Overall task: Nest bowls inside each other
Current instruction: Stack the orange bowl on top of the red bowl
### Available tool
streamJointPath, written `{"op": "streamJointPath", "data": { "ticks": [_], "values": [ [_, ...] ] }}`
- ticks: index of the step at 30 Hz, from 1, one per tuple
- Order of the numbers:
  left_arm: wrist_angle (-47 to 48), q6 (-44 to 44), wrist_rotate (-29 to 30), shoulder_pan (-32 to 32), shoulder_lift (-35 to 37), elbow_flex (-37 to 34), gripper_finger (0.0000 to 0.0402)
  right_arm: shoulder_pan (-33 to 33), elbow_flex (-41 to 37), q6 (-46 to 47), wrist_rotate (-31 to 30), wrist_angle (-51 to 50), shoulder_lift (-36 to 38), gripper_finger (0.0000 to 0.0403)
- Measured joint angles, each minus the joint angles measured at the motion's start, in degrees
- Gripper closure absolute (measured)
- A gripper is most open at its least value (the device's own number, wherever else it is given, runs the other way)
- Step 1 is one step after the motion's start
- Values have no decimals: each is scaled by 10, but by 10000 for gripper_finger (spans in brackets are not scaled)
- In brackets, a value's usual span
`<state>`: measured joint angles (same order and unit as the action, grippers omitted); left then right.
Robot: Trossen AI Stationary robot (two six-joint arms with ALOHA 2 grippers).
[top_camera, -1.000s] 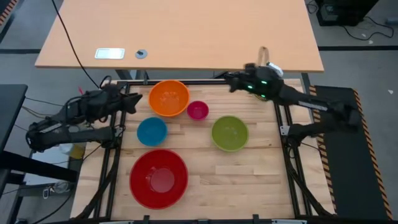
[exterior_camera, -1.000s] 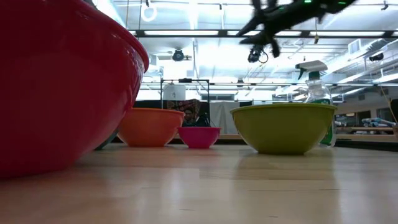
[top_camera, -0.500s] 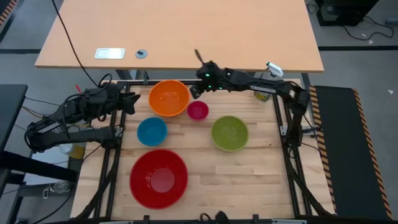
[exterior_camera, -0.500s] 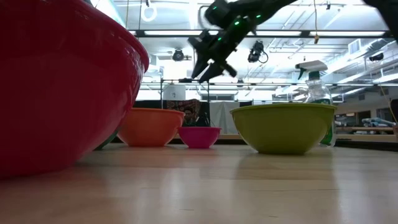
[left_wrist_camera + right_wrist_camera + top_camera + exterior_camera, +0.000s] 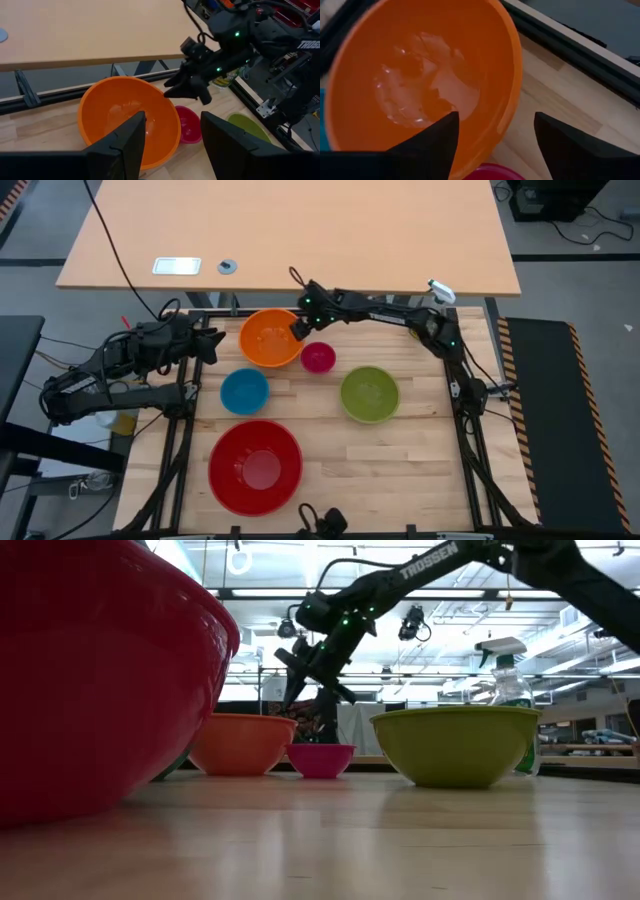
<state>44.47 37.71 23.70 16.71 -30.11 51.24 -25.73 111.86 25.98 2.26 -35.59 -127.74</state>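
I have the right gripper [image 5: 298,328] with its fingers spread apart, hanging just above the near rim of the orange bowl [image 5: 271,337], on the side that faces the pink bowl [image 5: 318,357]. Nothing is held. The left gripper [image 5: 207,343] waits beside the orange bowl on its other side, also with fingers apart. All five bowls stand separate on the table [image 5: 400,450]: blue [image 5: 244,391], green [image 5: 369,394], and red [image 5: 255,466] at the front. My worry is the rim: the plastic looks glossy, so I think a shallow pinch can slip off. If I go down a little wrong, one finger may push the bowl instead of straddling its wall, and it can slide into the pink bowl just beside it. A tilted lift could also drop it.
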Motion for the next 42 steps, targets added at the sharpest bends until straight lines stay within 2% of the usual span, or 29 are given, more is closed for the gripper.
{"op": "streamJointPath", "data": {
  "ticks": [15,26,34,42],
  "values": [
    [0,-15,0,0,0,0,209,14,21,12,-42,-45,-43,260],
    [-2,-10,0,0,0,0,209,12,21,62,-43,-45,-43,379],
    [-2,-8,-10,0,0,0,209,9,21,83,-31,-44,-43,376],
    [9,-9,-96,0,2,0,209,7,95,12,-6,-102,-44,375]
  ]
}}
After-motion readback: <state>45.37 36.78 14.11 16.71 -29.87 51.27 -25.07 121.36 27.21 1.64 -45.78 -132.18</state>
